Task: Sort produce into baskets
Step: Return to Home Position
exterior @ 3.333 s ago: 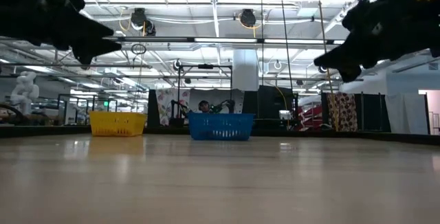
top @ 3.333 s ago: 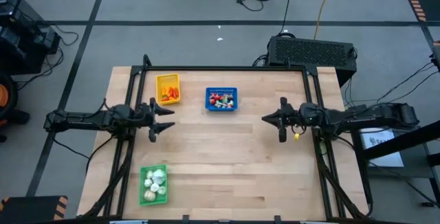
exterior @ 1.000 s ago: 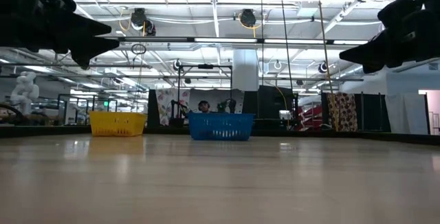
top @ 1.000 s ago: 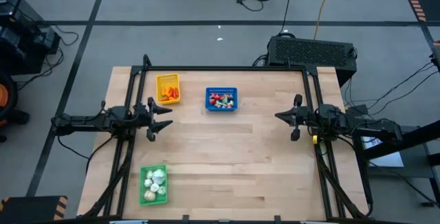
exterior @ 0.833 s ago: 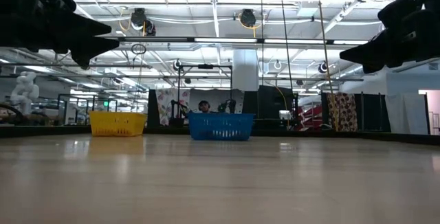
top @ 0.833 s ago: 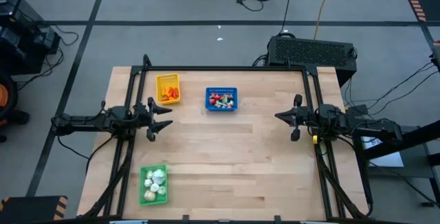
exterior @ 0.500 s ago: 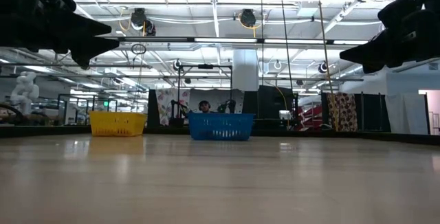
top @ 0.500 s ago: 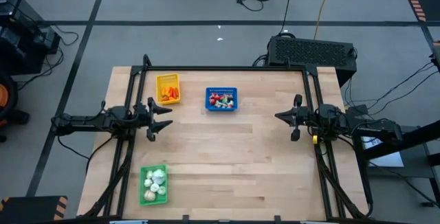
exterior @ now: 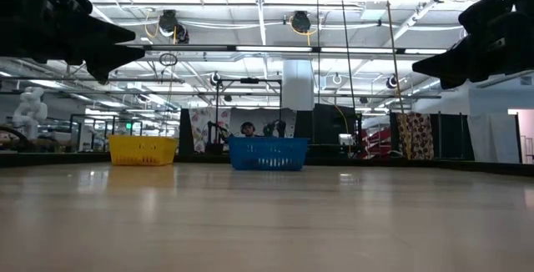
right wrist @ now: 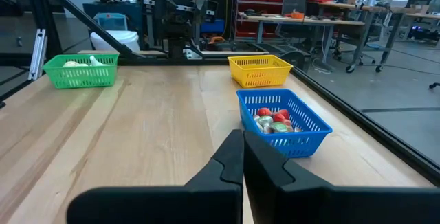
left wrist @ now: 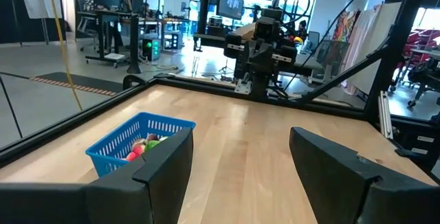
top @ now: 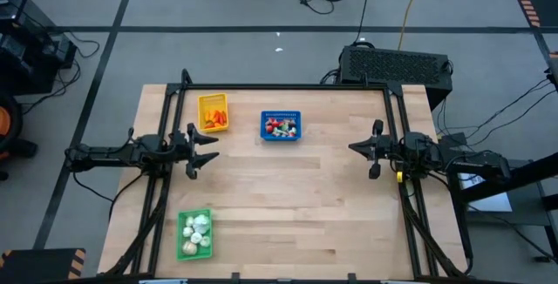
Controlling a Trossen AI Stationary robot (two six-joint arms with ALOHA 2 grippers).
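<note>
The left jaws are seen spread wide with nothing between them. They are held above the table (top: 288, 206) at its 9 o'clock edge. The right jaws are pressed together, nothing pinched, at the 3 o'clock edge.

Outward from the left jaws, the yellow basket (top: 211, 103) is found near at about 1 o'clock, with orange carrot pieces (top: 219, 119) inside. The blue basket (top: 281, 113) is set just beside it toward 12 o'clock of the table, and red-and-white pieces (top: 281, 127) are held in it. The green basket (top: 180, 234) is placed at 7 o'clock, well apart from both, with garlic bulbs (top: 198, 229) in it. No loose piece is spotted on the bare wood, so the sorting is judged done.

For the return home, height should be kept. The left arm (top: 131, 153) is best folded straight back toward 9 o'clock and the right arm (top: 445, 155) toward 3 o'clock. No swing should be made over the yellow basket, and the move should be slow, so that nothing is nudged.
</note>
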